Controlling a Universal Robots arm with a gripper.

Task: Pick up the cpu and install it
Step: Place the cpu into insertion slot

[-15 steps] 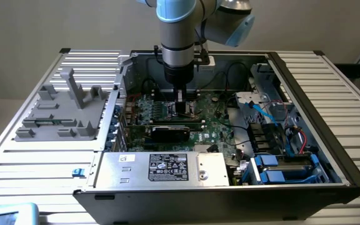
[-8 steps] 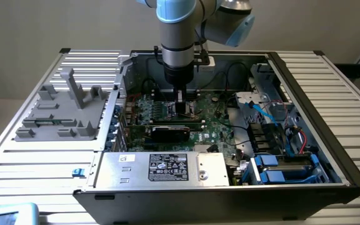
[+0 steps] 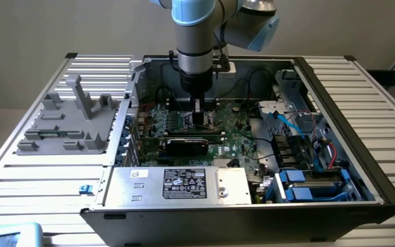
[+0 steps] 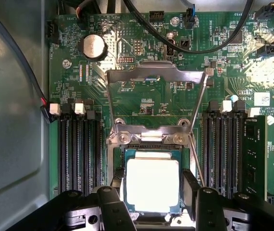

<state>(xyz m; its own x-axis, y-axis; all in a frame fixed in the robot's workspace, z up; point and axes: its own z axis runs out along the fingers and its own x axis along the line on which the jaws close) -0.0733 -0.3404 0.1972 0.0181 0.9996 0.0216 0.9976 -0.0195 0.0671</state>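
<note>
Inside the open PC case (image 3: 335, 103) on the slatted table (image 3: 39, 175), the arm reaches straight down w/ its pincer (image 3: 199, 119) low over the green motherboard (image 3: 235, 131), just beyond the black graphics card (image 3: 194, 145) from the silver power supply box (image 3: 183, 184). Wrist view: the pincer (image 4: 152, 192) is pinching the cpu (image 4: 152, 184) – one black finger (image 4: 119, 180) sits against one edge of the chip, its mate against the opposite edge. The cpu lies flat, silver top up, thin green rim showing, squarely over the socket (image 4: 151, 144); can't tell if it is fully seated or a touch above. The socket's metal load plate (image 4: 156, 74) is swung open, and its thin lever (image 4: 199, 101) is raised beside it. Black RAM slots (image 4: 79, 149) flank the socket on both sides, approx. parallel to the fingers. A coin battery (image 4: 93, 46) sits further off on the board, near black cables (image 4: 209, 48). At the exterior view's left, a grey fixture (image 3: 67, 123) rests on the table – close beside the case.
</note>
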